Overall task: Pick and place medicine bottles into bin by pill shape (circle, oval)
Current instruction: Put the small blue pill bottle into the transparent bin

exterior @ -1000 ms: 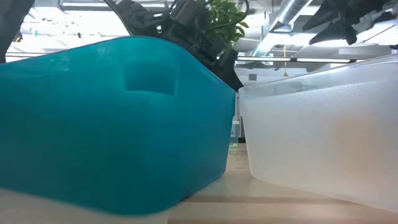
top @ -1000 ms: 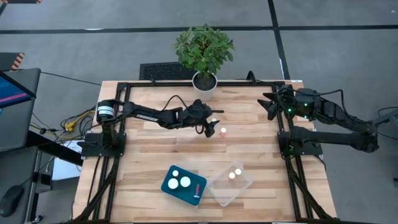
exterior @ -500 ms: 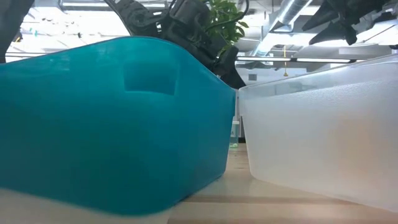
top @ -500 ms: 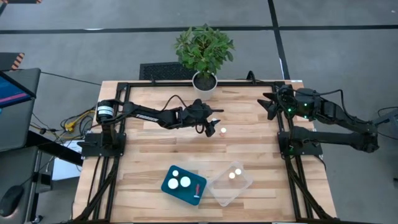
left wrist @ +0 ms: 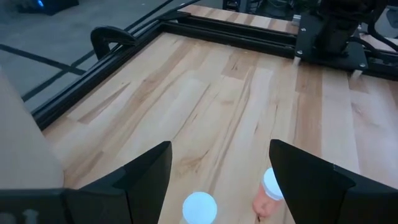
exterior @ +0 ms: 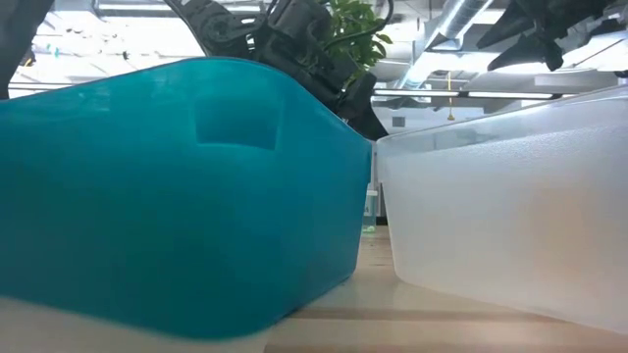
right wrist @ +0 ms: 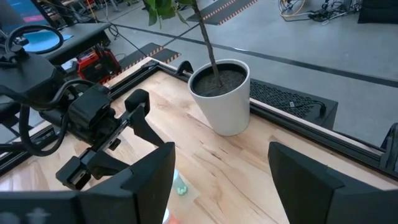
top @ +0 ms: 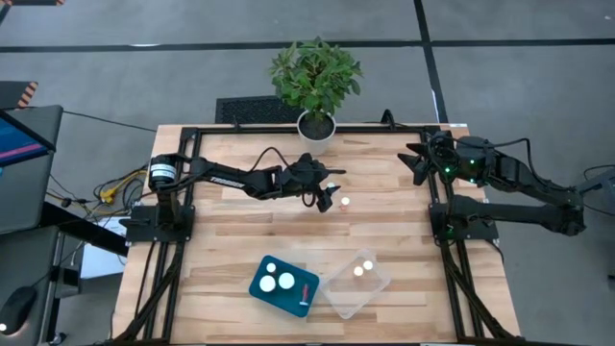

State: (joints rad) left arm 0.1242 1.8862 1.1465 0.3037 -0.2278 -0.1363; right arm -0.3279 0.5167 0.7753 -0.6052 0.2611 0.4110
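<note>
Two medicine bottles stand on the table at mid-centre: one shows only its round white cap [top: 326, 203] [left wrist: 199, 207], the other has a white cap and a pinkish-orange body [top: 344, 202] [left wrist: 268, 190]. My left gripper [top: 323, 195] [left wrist: 221, 148] hangs open just above them; the white-capped bottle lies below the gap between the fingers and the pinkish one is beside one finger. It touches neither. My right gripper [top: 414, 163] [right wrist: 221, 149] waits open and empty at the far right. Three white-capped bottles lie in the blue bin [top: 261, 272], and two in the clear bin [top: 377, 286].
A potted plant [top: 315, 82] in a white pot [right wrist: 222, 96] stands at the table's far edge, behind the left gripper. The blue bin [exterior: 177, 196] and the clear bin [exterior: 510, 216] sit side by side near the front edge. A black frame rail [left wrist: 236, 34] borders the table.
</note>
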